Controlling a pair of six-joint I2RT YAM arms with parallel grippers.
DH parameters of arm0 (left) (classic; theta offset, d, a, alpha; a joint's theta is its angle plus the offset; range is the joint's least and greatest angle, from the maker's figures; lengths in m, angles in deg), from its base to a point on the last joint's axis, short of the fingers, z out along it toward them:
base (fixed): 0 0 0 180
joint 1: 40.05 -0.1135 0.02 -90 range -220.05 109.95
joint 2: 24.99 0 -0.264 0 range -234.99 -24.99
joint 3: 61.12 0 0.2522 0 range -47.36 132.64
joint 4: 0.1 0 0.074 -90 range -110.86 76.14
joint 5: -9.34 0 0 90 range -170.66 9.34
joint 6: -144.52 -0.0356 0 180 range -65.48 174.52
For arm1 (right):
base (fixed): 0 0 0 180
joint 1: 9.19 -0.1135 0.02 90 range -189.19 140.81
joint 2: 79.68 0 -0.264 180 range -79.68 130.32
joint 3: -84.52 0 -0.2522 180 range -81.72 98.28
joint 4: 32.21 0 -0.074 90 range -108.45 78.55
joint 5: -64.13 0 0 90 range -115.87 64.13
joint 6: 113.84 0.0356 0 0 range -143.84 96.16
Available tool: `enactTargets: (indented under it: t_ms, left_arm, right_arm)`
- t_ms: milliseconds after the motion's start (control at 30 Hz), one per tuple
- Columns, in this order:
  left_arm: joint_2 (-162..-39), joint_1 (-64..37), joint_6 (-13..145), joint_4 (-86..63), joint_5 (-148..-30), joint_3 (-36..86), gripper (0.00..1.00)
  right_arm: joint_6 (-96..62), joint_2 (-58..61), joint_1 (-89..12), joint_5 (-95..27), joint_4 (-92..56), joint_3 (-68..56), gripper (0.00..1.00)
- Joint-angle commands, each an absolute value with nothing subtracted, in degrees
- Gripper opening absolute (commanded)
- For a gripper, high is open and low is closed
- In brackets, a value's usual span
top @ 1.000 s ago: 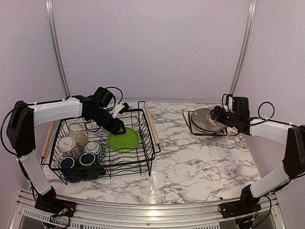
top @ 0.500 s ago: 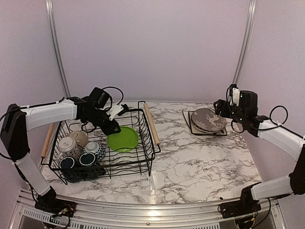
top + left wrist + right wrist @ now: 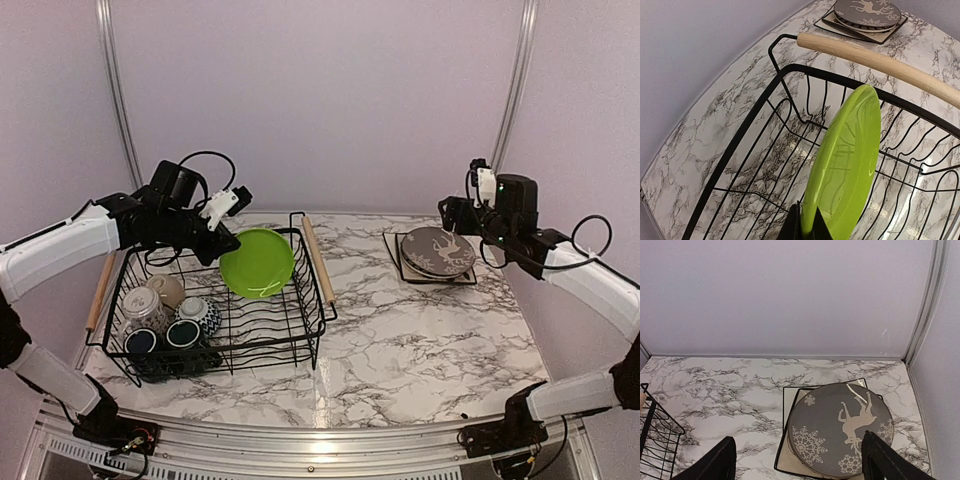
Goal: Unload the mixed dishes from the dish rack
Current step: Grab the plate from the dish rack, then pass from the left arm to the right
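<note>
The black wire dish rack (image 3: 300, 335) stands at the left with wooden rod handles. My left gripper (image 3: 218, 243) is shut on the rim of the lime-green plate (image 3: 258, 262) and holds it on edge above the rack floor; it also shows in the left wrist view (image 3: 845, 165). Several mugs (image 3: 165, 312) lie in the rack's near left corner. The grey deer plate (image 3: 437, 250) lies on the square cream plate (image 3: 398, 268) at the back right. My right gripper (image 3: 457, 216) is open and empty above them (image 3: 845, 432).
The rack's right wooden handle (image 3: 318, 260) runs between the rack and the plate stack, also in the left wrist view (image 3: 880, 62). Bare marble table (image 3: 420, 350) lies in front of the stack. Metal frame posts (image 3: 510, 95) stand at the back.
My left gripper has lifted the lime-green plate up off the rack floor and tilted it on edge. My right gripper has risen and drawn back from the deer plate.
</note>
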State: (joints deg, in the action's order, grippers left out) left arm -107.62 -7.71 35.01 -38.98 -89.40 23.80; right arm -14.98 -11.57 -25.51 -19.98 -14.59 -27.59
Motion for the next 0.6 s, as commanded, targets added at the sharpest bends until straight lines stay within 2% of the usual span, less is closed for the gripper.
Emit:
enactTargets:
  t_ms: [0,67,133,233,333,400,567]
  left_arm:
    - [-102.6,-7.9,43.7,-41.4,-85.1,26.8,0.0]
    - [-101.4,-9.0,51.7,-41.7,-84.1,29.5,0.0]
    - [-99.6,-9.7,62.8,-38.1,-85.9,29.3,0.0]
    - [-98.7,-9.8,74.9,-28.3,-92.1,25.1,0.0]
    - [-99.5,-9.4,86.0,-17.1,-98.2,20.0,0.0]
    - [-100.1,-8.2,89.9,-10.3,-99.8,18.1,0.0]
    - [-101.9,-7.0,92.0,-7.5,-101.1,19.3,0.0]
  right_arm:
    - [-17.8,-8.4,-30.4,-20.5,-9.9,-19.9,0.83]
    - [-16.2,-5.9,-33.6,-25.6,-9.0,-16.5,0.9]
    - [-11.3,-3.8,-35.9,-34.4,-11.5,-14.6,0.92]
    - [-1.2,-0.6,-40.4,-45.7,-20.6,-13.6,0.98]
    - [6.7,3.3,-44.8,-52.8,-29.4,-12.4,0.99]
    - [11.5,6.1,-46.4,-55.5,-33.4,-11.6,0.99]
    - [18.4,10.6,-48.4,-57.9,-41.1,-11.8,0.99]
